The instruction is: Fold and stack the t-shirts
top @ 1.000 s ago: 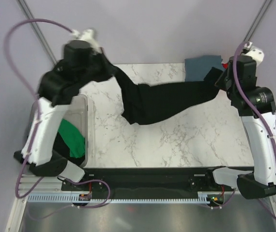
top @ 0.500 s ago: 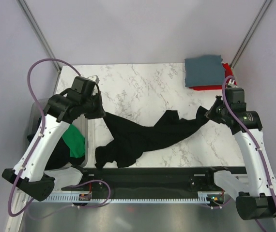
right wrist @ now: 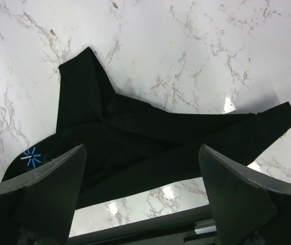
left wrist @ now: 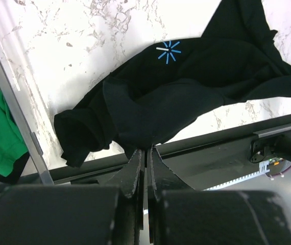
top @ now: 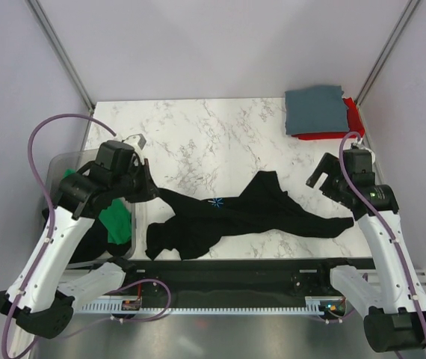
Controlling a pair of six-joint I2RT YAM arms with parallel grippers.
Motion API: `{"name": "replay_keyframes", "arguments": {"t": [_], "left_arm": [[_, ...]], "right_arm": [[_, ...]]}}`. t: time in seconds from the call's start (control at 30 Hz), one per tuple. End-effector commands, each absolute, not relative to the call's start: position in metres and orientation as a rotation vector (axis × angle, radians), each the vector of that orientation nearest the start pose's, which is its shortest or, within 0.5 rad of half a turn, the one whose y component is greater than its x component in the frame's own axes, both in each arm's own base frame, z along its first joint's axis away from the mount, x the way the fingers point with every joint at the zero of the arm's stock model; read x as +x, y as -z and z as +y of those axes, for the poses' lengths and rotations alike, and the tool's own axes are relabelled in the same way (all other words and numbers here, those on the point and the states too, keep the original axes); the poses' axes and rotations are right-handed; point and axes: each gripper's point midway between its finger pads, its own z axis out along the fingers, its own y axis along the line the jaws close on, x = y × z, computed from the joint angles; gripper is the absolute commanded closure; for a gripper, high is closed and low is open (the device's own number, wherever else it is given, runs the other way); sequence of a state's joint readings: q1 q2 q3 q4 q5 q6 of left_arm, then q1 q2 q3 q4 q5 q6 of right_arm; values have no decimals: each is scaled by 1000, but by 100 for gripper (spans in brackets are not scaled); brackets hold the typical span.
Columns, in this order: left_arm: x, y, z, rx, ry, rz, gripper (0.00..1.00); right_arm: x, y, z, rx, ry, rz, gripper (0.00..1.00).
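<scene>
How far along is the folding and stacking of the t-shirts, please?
Done: the grey-blue t-shirt lies folded on the red t-shirt, far right. In hand: the black t-shirt lies crumpled, the left gripper with jaws shut on its edge, the right gripper with jaws open. Left: the green t-shirt sits in the bin.

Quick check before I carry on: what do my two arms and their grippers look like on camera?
The left arm and right arm are white shells with black joints and bases. A left purple cable loops off one; a right purple cable trails down the other. The left gripper and right gripper have matte black, wedge-shaped fingers. Small pale markings show on the right arm's black joint.
</scene>
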State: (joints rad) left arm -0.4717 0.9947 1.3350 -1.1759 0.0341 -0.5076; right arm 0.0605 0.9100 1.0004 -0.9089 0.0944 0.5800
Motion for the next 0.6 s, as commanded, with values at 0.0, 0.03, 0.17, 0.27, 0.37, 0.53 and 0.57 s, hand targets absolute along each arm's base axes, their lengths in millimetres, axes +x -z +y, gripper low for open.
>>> {"name": "replay_keyframes", "arguments": {"t": [0.0,0.03,0.17,0.27,0.37,0.53,0.57], "left_arm": [[179,-277,-121,-13,508,2419,98],[176,-280,-118,-19,502,2405,98],[168,-278,-109,-54,476,2405,98],[165,-261,-108,-82,473,2434,98],[166,-244,-111,-101,479,2453,98],[167,-230,-113,-96,482,2469,98],[168,-230,-112,-94,475,2465,98]], "right_arm": [[242,-191,11,685,-135,2268,2],[237,-178,10,693,-124,2290,4],[219,-147,11,759,-127,2323,12],[215,-123,36,837,-318,2337,19],[214,-96,80,857,-629,2399,27],[239,-94,109,722,-766,2392,27],[243,-93,112,699,-773,2398,27]]}}
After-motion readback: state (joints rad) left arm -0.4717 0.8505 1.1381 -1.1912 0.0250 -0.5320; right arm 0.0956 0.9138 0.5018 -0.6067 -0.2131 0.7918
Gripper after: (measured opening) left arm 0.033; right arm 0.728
